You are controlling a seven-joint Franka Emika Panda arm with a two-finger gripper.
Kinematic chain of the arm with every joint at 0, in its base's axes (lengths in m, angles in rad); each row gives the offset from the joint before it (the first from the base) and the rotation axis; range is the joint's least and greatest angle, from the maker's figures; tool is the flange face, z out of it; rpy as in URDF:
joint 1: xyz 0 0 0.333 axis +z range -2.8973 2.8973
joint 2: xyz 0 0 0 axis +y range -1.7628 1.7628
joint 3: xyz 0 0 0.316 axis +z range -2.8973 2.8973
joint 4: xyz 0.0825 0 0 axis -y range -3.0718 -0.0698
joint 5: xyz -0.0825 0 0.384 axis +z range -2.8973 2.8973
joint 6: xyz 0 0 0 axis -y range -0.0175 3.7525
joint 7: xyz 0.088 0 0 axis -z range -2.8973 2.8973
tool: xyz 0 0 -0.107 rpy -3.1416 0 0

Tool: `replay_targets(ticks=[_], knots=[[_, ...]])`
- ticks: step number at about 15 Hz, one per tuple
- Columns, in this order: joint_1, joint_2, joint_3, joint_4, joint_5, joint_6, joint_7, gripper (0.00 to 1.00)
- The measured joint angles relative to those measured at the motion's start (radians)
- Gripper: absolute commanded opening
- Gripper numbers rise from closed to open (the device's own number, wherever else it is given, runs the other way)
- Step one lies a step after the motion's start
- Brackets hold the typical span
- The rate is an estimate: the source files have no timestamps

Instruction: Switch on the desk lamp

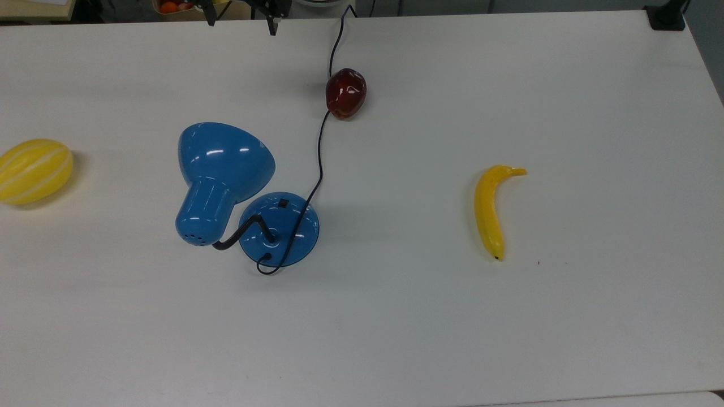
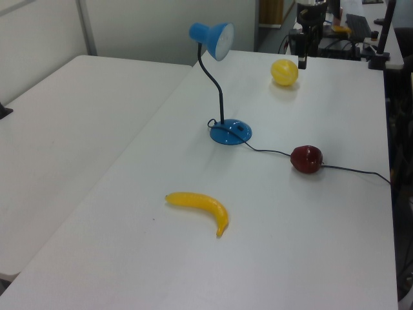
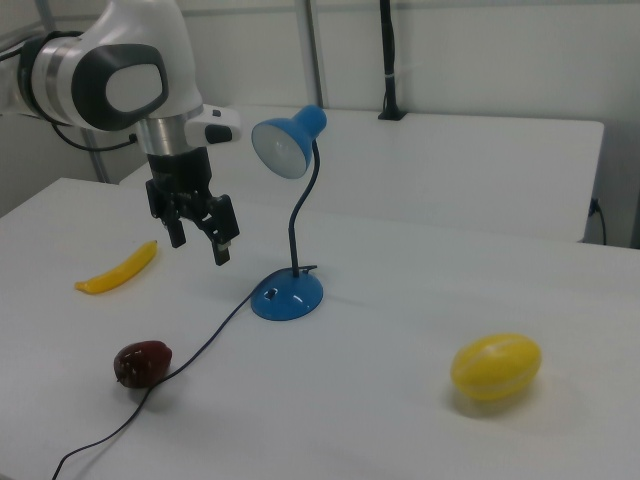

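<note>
Lamp (image 1: pixel 249 198) stands mid-table (image 1: pixel 396 328), base (image 1: pixel 279 229) flat, neck upright then bent. In the top view its shade (image 1: pixel 225 158) opens between 12 and 1 o'clock; switch (image 1: pixel 283 202) sits at 12 on the base, cord (image 1: pixel 320 164) running toward 1 under the apple (image 1: pixel 345 93). Gripper (image 3: pixel 200 235) hangs above the table, fingers apart, holding nothing. Banana (image 1: pixel 490 209) at 3, melon (image 1: pixel 34 170) at 9.

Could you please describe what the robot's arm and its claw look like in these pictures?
The arm is glossy white, with rounded, bulbous segments, dark grey bands at the joints and a grey disc on the side of one joint. A silvery metal cylinder forms the wrist. The claw is black and blocky, ending in two slim black fingers.
</note>
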Motion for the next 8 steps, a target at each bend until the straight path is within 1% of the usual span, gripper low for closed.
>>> replay_targets(ticks=[1, 2, 3, 4, 8], knots=[[0.000, 0.005, 0.000, 0.000, 0.001, 0.005, 0.000, 0.41], [0.000, 0.011, 0.000, 0.000, 0.002, 0.015, 0.000, 0.18], [0.000, 0.015, 0.001, 0.000, 0.002, 0.026, 0.000, 0.05], [0.000, 0.018, 0.001, 0.001, 0.003, 0.032, 0.000, 0.00], [0.000, 0.027, 0.001, 0.002, 0.010, 0.046, 0.001, 0.00]])
